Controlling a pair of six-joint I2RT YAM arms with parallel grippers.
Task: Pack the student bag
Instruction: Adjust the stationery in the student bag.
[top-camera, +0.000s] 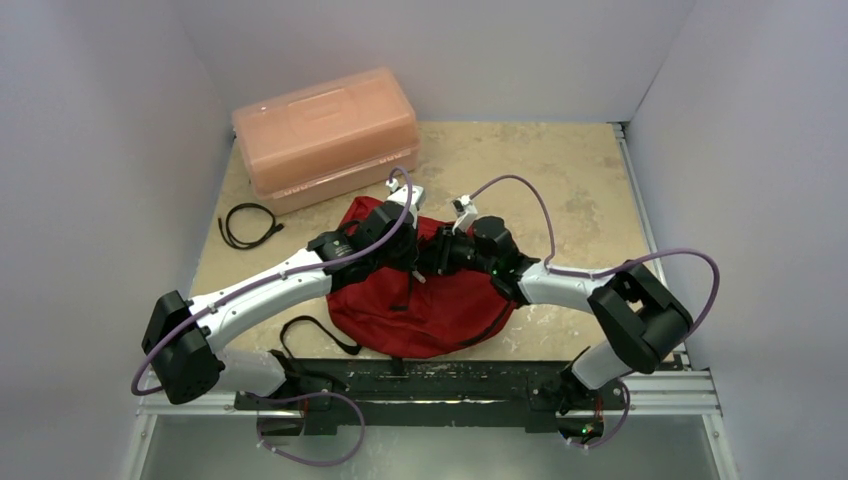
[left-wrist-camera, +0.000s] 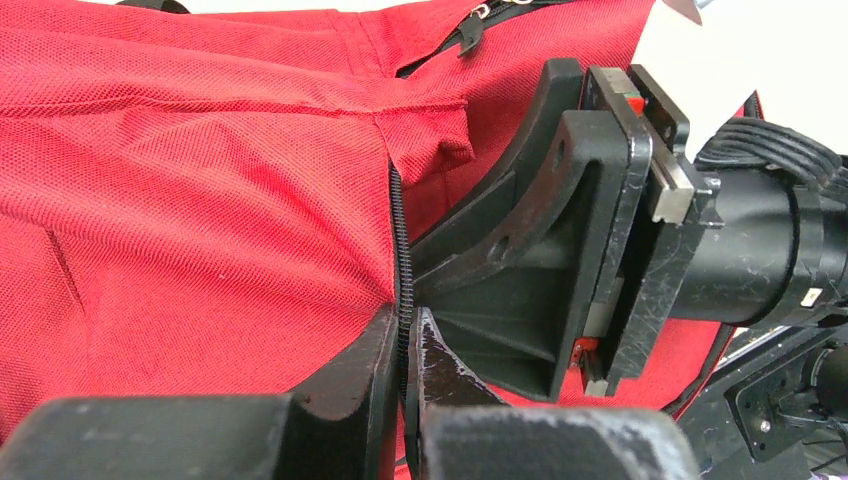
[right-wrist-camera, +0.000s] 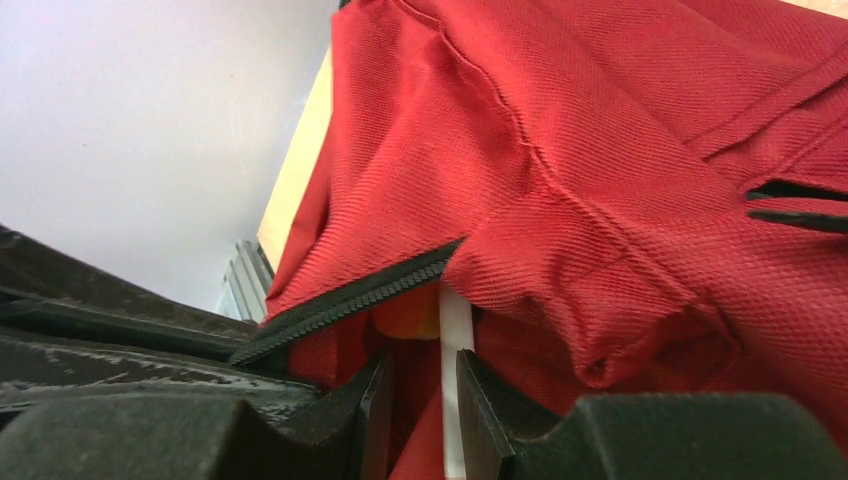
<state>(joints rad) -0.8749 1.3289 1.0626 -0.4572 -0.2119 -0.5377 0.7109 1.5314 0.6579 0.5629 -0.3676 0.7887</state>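
Observation:
The student bag (top-camera: 450, 310) lies slumped in the middle of the table, dark red with black zippers. My left gripper (top-camera: 406, 258) is shut on the bag's black zipper edge (left-wrist-camera: 401, 250), holding the opening up, fingertips (left-wrist-camera: 405, 325) pressed on the teeth. My right gripper (top-camera: 432, 257) faces it from the right, its body close in the left wrist view (left-wrist-camera: 560, 250). Its jaws (right-wrist-camera: 423, 362) stand open at the bag's mouth. A thin white flat thing (right-wrist-camera: 455, 320) rests against the right finger and reaches into the bag (right-wrist-camera: 600, 150) under the zipper (right-wrist-camera: 350, 295). Something orange (right-wrist-camera: 410, 315) shows inside.
A translucent orange-pink plastic box (top-camera: 325, 135) stands at the back left. A coiled black cable (top-camera: 248, 225) lies left of the bag. A black strap (top-camera: 315, 335) trails toward the front rail (top-camera: 440, 380). White walls close in on the left, back and right.

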